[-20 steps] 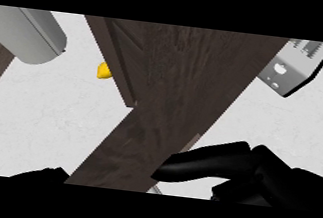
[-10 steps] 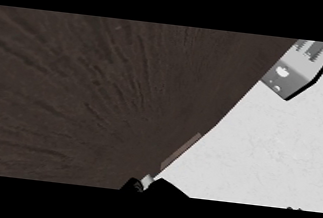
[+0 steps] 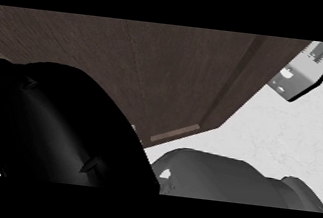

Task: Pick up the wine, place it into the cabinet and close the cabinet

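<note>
Close up, black hand [image 3: 51,128] fronts dark cabinet door [image 3: 147,69] — fingers hidden.

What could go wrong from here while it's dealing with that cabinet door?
The dark wooden cabinet door fills most of the head view, and a large black shape covers the lower left, so little else can be checked. The wine is nowhere in view, so whether it sits inside is unknown. The grey forearm is close under the door's edge and might catch it.
</note>
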Tool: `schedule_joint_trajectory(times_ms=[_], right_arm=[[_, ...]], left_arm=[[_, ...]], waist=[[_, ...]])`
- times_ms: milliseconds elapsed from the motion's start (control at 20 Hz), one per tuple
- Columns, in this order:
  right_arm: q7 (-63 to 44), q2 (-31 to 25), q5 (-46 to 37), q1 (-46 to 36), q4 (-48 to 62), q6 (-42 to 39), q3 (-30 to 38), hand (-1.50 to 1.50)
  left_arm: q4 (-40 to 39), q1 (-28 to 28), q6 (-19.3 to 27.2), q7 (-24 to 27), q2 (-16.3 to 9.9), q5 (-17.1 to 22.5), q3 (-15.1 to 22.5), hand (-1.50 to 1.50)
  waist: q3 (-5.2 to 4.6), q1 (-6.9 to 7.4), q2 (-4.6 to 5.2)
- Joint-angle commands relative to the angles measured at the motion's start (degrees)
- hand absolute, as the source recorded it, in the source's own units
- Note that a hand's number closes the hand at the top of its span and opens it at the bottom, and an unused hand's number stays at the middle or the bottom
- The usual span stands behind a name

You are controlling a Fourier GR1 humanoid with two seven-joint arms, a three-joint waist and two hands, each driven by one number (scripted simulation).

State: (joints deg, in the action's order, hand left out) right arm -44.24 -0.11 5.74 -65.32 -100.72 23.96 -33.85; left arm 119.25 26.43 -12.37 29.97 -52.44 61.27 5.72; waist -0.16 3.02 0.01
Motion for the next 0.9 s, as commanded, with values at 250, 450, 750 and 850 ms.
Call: schedule_joint_trajectory(times_ms=[250,450,750,850], right_arm=[[15.1,0.1,7.4,-8.6,27.7,0.7,5.8,1.5],[21.9,0.1,7.9,-10.4,38.6,-1.6,10.3,1.5],[28.3,-1.3,7.0,-9.6,48.4,-3.7,12.4,1.5],[30.0,-2.4,6.8,-7.7,49.1,-4.0,12.1,1.5]], left_arm=[[-5.4,1.4,-9.8,-0.6,-1.6,4.9,-7.5,1.5],[-6.2,0.2,-8.8,-2.2,-1.2,4.1,-7.6,1.5],[-4.6,-1.9,-6.9,-3.9,-1.6,6.0,-9.5,1.5],[-3.0,-0.2,-6.8,-3.8,-0.9,6.6,-9.8,1.5]], waist=[[0.01,0.76,0.58],[0.04,0.1,0.92],[0.07,-0.58,1.12],[0.09,0.12,1.05]])
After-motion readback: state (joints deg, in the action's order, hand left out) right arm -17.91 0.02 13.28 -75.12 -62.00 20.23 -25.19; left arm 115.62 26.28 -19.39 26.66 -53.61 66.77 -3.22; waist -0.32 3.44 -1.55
